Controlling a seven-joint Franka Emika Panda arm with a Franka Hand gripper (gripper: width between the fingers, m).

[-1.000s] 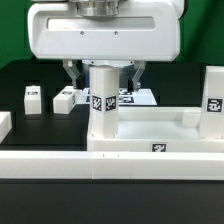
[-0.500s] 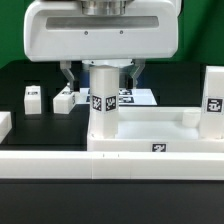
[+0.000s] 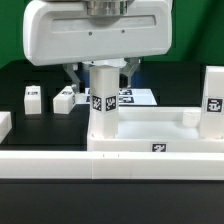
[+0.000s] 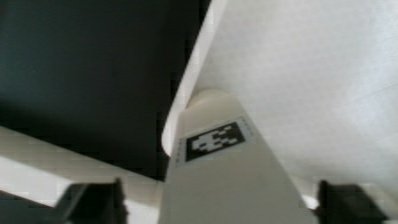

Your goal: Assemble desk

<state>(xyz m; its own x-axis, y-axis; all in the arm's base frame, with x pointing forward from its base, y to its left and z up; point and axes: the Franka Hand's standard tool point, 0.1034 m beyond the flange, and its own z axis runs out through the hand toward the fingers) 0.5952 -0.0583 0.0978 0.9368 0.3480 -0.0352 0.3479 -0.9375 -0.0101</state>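
Jaws apart, straddling the upright leg [image 3: 100, 108], one dark finger [image 3: 74, 73] on each side of its upper end. Wrist view: both fingers [image 4: 89, 203] flank the same leg [image 4: 228, 185], with a thin gap on each side, so no clamp is visible. The leg's tag [image 4: 214, 138] faces the wrist camera. The white gripper body [image 3: 100, 35] hangs directly above the leg and fills the top of the exterior view. The leg stands at the near corner of the tabletop [image 3: 130, 146] on the exterior view's left. Its foot sits inside the tray rim; whether it is seated in a socket cannot be told. The tabletop lies flat on the black counter [image 3: 25, 75], open side up, with a tag on its front wall. A second leg [image 3: 213, 100] stands upright at the corner on the exterior view's right, tag facing the camera. Two loose legs lie on the counter toward the exterior view's left, well apart from the tabletop: one [image 3: 32, 97] farther out, the other [image 3: 66, 98] just beside the jaws' left finger in the picture. The marker board [image 3: 137, 97] lies flat behind the held-between leg. A long white border rail [image 3: 60, 165] runs across the front, touching the tabletop's front wall.
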